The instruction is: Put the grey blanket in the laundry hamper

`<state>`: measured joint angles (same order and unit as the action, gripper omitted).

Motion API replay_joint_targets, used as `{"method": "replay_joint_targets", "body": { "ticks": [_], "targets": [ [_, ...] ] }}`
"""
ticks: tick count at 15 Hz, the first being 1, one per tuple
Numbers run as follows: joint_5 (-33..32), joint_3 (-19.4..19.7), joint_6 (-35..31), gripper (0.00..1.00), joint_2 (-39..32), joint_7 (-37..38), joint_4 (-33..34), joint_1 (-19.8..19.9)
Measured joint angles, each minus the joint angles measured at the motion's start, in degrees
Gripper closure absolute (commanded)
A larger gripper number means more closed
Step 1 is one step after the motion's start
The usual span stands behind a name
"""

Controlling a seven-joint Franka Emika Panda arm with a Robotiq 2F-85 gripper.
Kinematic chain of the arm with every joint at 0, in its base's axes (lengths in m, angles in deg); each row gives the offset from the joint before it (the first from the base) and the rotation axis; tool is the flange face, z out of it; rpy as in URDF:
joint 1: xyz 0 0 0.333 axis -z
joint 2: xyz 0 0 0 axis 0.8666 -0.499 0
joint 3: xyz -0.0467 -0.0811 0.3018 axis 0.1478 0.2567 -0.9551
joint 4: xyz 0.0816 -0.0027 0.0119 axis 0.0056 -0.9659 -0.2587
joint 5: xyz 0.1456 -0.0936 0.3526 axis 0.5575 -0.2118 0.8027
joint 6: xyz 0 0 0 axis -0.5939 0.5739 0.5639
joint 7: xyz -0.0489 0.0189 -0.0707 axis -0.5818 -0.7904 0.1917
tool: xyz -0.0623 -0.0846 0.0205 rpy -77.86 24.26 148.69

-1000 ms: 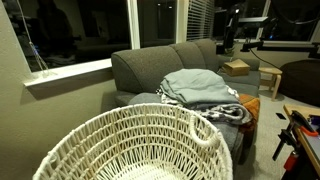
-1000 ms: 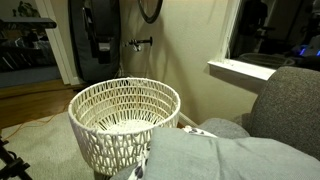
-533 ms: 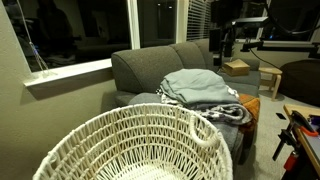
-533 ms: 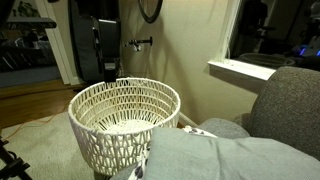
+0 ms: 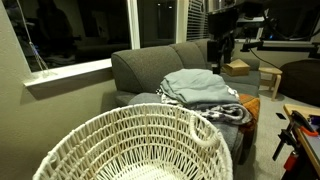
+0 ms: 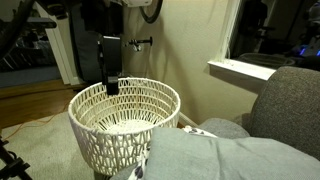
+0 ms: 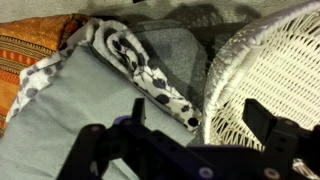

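Observation:
The grey blanket (image 5: 200, 88) lies in a soft pale heap on the sofa seat; it also shows in an exterior view (image 6: 235, 160) and in the wrist view (image 7: 65, 115). The laundry hamper (image 5: 120, 128), a white open-weave basket, stands beside the sofa and shows in both exterior views (image 6: 125, 88) and at the right of the wrist view (image 7: 275, 55). My gripper (image 7: 200, 115) is open and empty. It hangs in the air above the blanket's edge and the hamper rim, and shows in both exterior views (image 5: 221, 48) (image 6: 111, 86).
A black-and-white spotted blanket (image 7: 140, 68) (image 5: 232, 113) lies under the grey one, its edge toward the hamper. An orange patterned cloth (image 7: 30, 50) lies beyond it. The dark grey sofa (image 5: 150, 65) stands under a windowsill (image 5: 70, 72). A table (image 5: 240, 68) stands beside the sofa.
My gripper has come lower, and in an exterior view it has shifted toward the hamper rim. The blanket and hamper have not moved.

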<state>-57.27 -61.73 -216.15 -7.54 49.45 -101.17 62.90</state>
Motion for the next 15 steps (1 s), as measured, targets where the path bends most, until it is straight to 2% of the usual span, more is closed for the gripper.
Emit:
{"method": "replay_joint_targets", "body": {
  "ticks": [12, 15],
  "targets": [
    [-0.9, 0.0, -1.0, 0.00, -3.2, 1.0, 1.7, 0.0],
    [-0.9, 0.1, -1.2, 0.00, -6.3, 1.1, 2.5, 0.0]
  ]
}}
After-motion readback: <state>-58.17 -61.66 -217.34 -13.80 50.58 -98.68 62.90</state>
